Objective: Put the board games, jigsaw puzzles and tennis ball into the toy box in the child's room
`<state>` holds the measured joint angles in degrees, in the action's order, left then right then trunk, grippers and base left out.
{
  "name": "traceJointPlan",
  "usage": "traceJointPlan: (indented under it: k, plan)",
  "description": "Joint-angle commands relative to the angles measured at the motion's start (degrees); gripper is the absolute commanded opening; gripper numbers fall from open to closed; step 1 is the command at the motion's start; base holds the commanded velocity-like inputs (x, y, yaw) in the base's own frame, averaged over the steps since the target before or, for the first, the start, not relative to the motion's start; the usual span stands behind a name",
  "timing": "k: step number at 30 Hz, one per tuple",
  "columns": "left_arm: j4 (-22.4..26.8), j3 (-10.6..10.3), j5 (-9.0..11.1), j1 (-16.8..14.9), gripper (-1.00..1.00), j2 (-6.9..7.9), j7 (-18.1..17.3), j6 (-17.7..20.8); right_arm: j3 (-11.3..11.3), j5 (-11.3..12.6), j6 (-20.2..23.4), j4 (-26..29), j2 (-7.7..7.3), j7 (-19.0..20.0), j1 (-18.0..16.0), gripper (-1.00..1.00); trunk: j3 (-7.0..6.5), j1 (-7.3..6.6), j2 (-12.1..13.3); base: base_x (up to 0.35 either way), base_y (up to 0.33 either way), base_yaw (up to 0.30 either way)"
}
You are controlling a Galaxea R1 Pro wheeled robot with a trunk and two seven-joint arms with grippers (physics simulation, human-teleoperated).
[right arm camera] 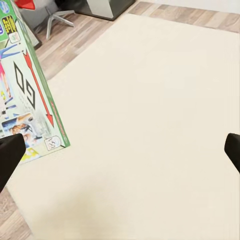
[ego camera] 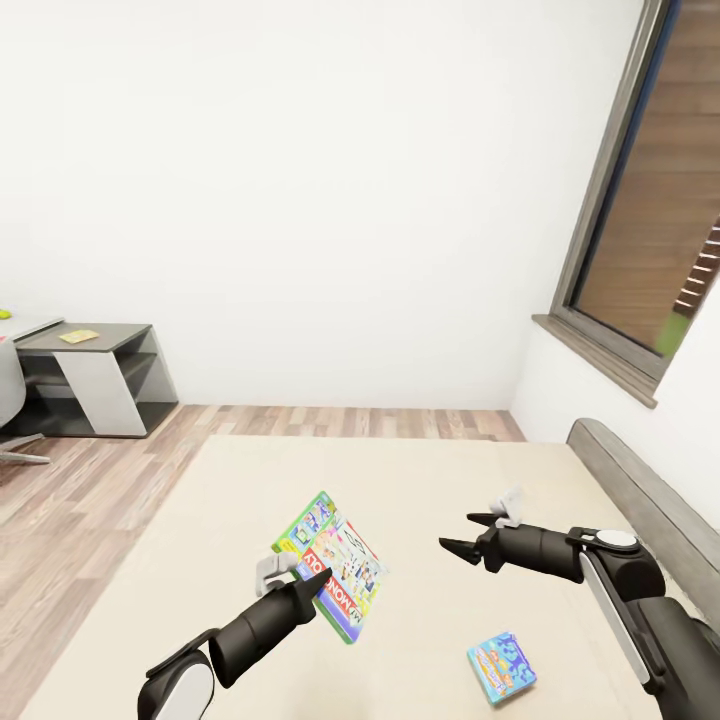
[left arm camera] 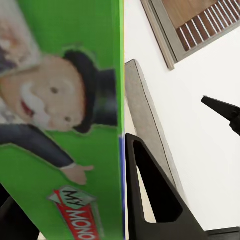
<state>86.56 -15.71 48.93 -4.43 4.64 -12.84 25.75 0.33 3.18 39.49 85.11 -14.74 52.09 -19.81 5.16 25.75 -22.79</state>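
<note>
- A white-green Monopoly board game (ego camera: 332,563) is held clear of the bed (ego camera: 420,480), tilted with its printed face turned up and toward the window side; its lower edge is clamped between the jaws of the left gripper (ego camera: 300,585).
- In the left wrist view the game's green cover (left arm camera: 65,125), printed with a moustached man in a black top hat, is seen pressed against one dark finger (left arm camera: 155,195) of that gripper.
- In the right wrist view a corner of the same box (right arm camera: 30,95) is seen hanging over the beige mattress (right arm camera: 150,115).
- A second, mostly blue board game (ego camera: 502,668) is laid flat on the mattress, near the right arm and well apart from the held box.
- The right gripper (ego camera: 472,535) is held over the mattress with its jaws apart and nothing between them; its dark fingertips (right arm camera: 10,155) are seen at opposite edges of the right wrist view.
- The dark grey headboard (ego camera: 640,490) is seen along the bed's right side, beneath a grey-framed window (ego camera: 640,200) in the white wall.
- At the far left, across the wood-plank floor (ego camera: 70,490), a dark grey worktop (ego camera: 100,338) with open shelves is seen; a small yellowish flat item (ego camera: 78,336) is laid on it, too small to be identified.
- Part of a grey chair (ego camera: 12,400) is seen beside that worktop.
</note>
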Motion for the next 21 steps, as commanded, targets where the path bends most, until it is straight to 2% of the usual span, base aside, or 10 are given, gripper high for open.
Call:
traceJointPlan:
  k: [1, 21]
  plan:
    - [0.0, 0.0, 0.6, -0.1, -1.00, 0.03, 0.0, 0.3, 0.0, 0.3, 0.5, 0.0, -0.03, -0.1, -0.1, 1.00, 0.13, 0.04, -0.1, 0.000, 0.295, 0.000]
    - [0.0, 0.0, 0.6, -0.1, -1.00, 0.03, 0.0, 0.3, 0.1, 0.3, 0.4, 0.1, -0.03, -0.1, -0.1, 1.00, -0.02, 0.04, -0.1, 0.000, 0.295, -0.057]
